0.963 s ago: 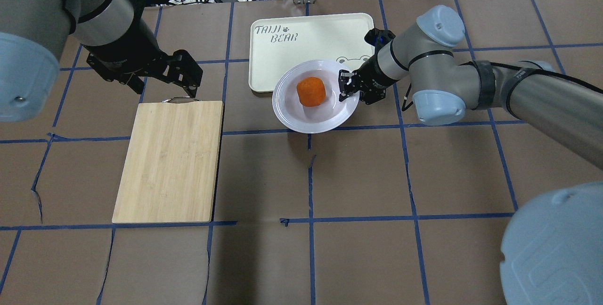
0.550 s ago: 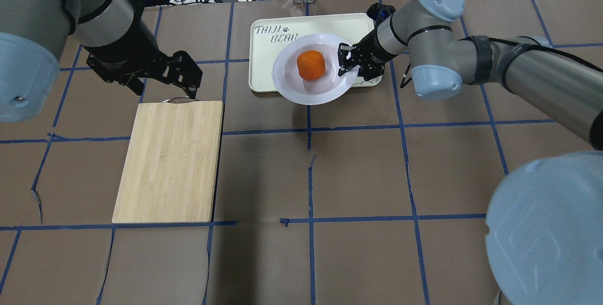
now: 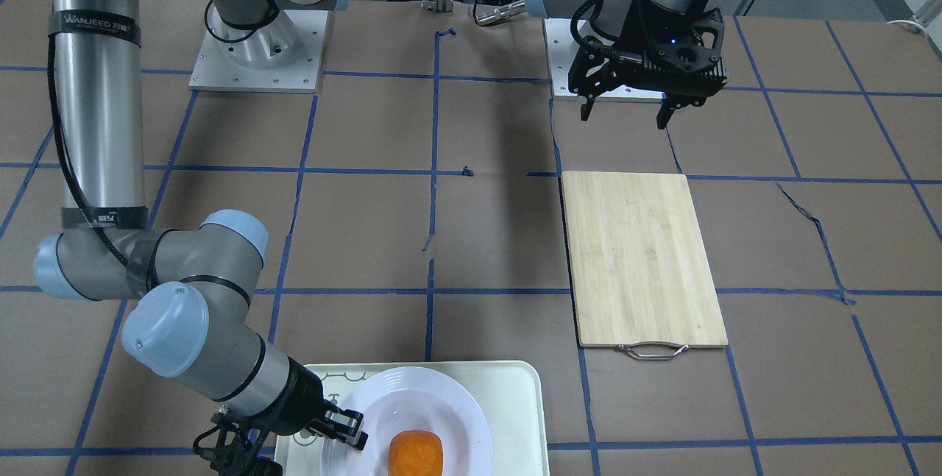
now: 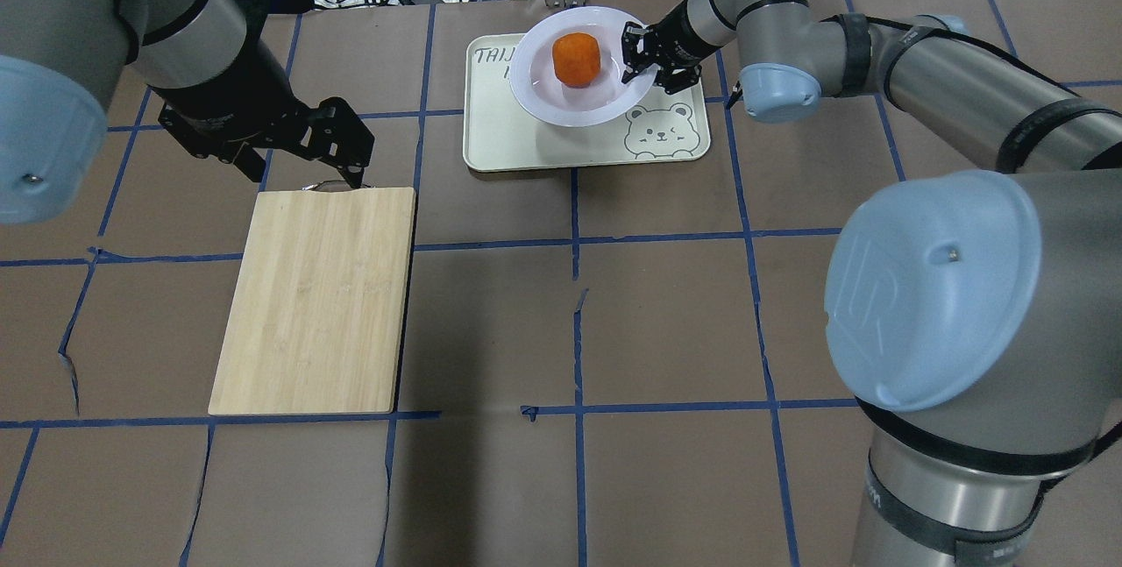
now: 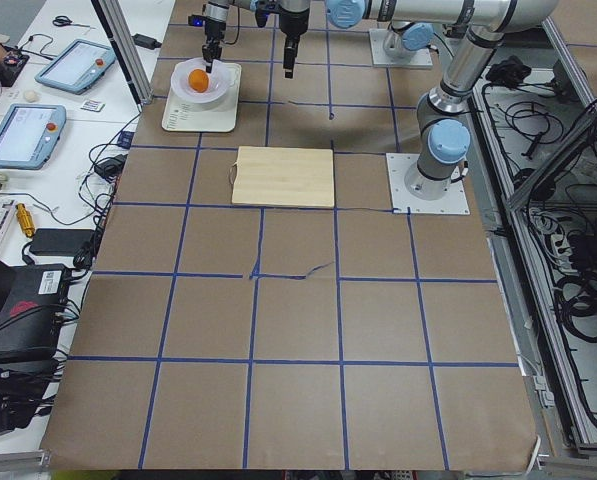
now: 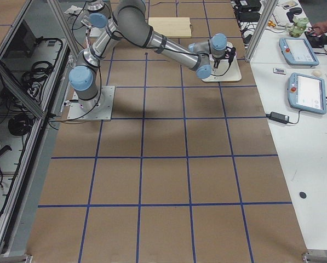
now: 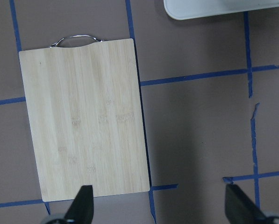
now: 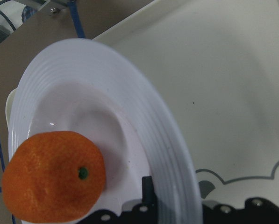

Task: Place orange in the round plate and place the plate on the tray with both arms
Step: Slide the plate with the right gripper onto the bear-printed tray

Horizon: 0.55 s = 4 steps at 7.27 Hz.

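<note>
Just off the fingertips of the right gripper (image 4: 633,59), the orange (image 4: 577,60) sits in the sunken centre of the round plate (image 4: 535,94), near the fingers but not touching them. The gripper is pinched onto the plate's ribbed rim on its own side, one finger over the rim, the other prob. under it (hidden). Edge grip makes sense: the rim is the only part thin enough to pinch, & it leaves the fruit alone. The plate looks level enough that the orange sits steady in the dip.

Below gripper & plate lies the tray (image 4: 526,146). The plate casts a shadow on it & seems held clear, w/ its far edge hanging past the tray's far side. My read: carry nearly done, plate not yet set down. It likely gets released about where it is now.

Well apart from all this, the left gripper (image 3: 624,117) hovers empty, jaws wide, above the handle end of the cutting board (image 4: 316,300), out of the way & taking no part in the hold.
</note>
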{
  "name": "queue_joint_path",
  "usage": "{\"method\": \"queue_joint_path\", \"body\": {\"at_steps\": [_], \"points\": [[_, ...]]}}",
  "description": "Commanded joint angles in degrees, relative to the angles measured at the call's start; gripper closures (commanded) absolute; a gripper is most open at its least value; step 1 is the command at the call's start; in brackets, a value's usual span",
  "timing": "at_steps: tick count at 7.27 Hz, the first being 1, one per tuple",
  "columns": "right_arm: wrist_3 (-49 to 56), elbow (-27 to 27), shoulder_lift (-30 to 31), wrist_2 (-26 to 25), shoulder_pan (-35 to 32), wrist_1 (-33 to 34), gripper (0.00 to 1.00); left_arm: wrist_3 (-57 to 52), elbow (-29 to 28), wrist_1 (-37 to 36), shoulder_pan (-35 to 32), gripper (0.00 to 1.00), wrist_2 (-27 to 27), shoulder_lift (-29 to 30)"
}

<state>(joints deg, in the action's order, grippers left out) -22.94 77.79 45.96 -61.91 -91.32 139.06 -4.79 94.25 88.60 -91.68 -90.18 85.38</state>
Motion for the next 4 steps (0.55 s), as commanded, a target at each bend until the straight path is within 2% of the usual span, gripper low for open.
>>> {"method": "queue_joint_path", "body": {"at_steps": [1,3,4], "points": [[-0.1,0.1,-0.7,-0.5,0.0,0.2,0.92,0.0,-0.1,0.8,0.0,0.00,-0.1,0.0],[-0.1,0.3,-0.7,-0.6,0.4,0.2,0.85,0.3,0.0,0.9,0.0,0.00,-0.1,0.0],[0.2,0.4,-0.6,-0.6,1.1,0.3,0.68,0.3,0.0,1.7,0.0,0.00,-0.1,0.0]]}}
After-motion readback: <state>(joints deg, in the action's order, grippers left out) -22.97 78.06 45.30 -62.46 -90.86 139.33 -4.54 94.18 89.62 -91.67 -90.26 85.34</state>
